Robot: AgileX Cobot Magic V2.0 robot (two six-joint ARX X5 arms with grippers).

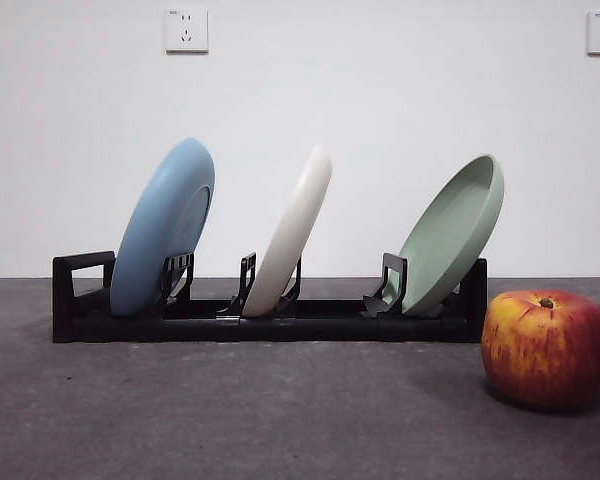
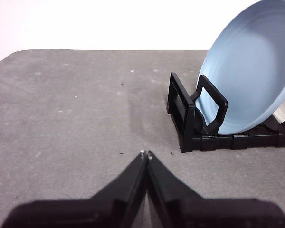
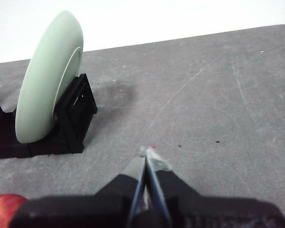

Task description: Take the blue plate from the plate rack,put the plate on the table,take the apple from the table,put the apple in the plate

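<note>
Left pincer (image 2: 146, 153) closed, beside blue plate (image 2: 254, 76)

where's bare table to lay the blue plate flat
Bare table runs in front of the plate rack, left of the apple; more lies beyond the rack's end by the blue plate, facing the left hand. It is crowded near the apple.

Bright even light — soft shadows, wrist views slightly blurred.
</note>
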